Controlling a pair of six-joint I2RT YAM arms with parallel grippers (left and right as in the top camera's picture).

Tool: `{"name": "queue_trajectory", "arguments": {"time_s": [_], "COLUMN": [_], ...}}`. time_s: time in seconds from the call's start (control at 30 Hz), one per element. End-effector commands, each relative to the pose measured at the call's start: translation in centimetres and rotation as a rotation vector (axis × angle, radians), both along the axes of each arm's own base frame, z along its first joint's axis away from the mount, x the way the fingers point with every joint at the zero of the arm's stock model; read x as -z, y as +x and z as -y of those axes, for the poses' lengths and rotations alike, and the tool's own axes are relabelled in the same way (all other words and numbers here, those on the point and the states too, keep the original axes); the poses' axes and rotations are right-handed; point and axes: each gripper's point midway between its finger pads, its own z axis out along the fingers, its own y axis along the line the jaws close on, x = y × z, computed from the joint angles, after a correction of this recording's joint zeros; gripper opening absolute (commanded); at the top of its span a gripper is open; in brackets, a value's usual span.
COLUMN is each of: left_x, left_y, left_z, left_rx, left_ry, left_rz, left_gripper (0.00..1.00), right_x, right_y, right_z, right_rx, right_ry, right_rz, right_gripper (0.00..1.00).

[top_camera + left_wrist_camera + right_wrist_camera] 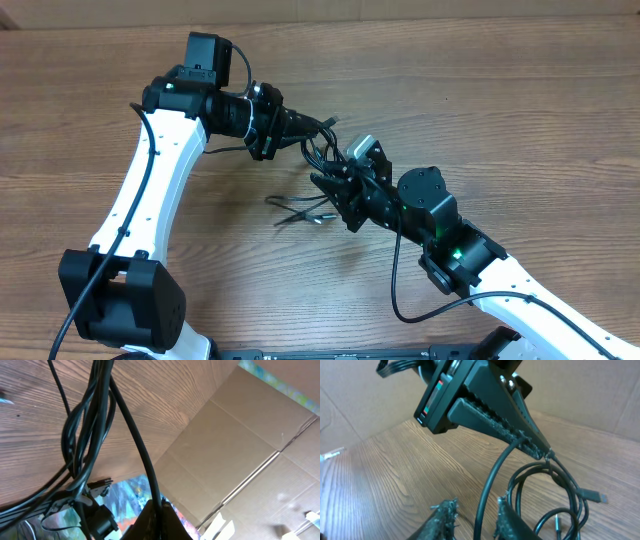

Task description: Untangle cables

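Observation:
Several thin black cables (318,150) hang in a tangled bundle between my two grippers above the wooden table. My left gripper (303,126) is shut on one cable; the left wrist view shows its jaws (159,510) pinching a cable (135,440) beside looped strands (82,425). My right gripper (327,186) is open just right of and below the bundle. In the right wrist view its fingers (476,512) straddle one cable (492,477) without closing, and the left gripper (540,451) grips above. A USB-like plug (595,495) and a silver-tipped plug (556,522) hang in the loops. Loose ends (300,212) hang above the table.
The wooden table (500,100) stretches to all sides. A cardboard wall (580,390) stands at the table's far edge, also in the left wrist view (240,435). The right arm's own wiring (400,290) loops near its base.

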Motion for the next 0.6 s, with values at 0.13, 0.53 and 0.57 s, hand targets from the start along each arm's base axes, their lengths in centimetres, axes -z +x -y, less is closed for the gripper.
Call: {"name": "queue_trajectory", "arguments": {"time_s": [0.13, 0.53, 0.57], "left_x": [-1.7, -3.2, -3.8], "left_y": [0.0, 2.1, 1.9], "left_z": [0.0, -4.8, -4.7], "left_rx": [0.015, 0.092, 0.116], "left_ry": [-0.095, -0.122, -0.155], "left_rz": [0.000, 0.386, 0.426], "left_gripper": [0.04, 0.04, 0.04], "right_x": [-0.7, -1.2, -1.2], "right_y": [0.2, 2.1, 2.3], "right_z": [0.4, 1.9, 2.1], "right_rx": [0.030, 0.199, 0.219], "right_ry": [0.000, 0.086, 0.102], "right_rz": [0.016, -0.056, -0.072], "right_gripper": [0.51, 0.69, 0.72]}}
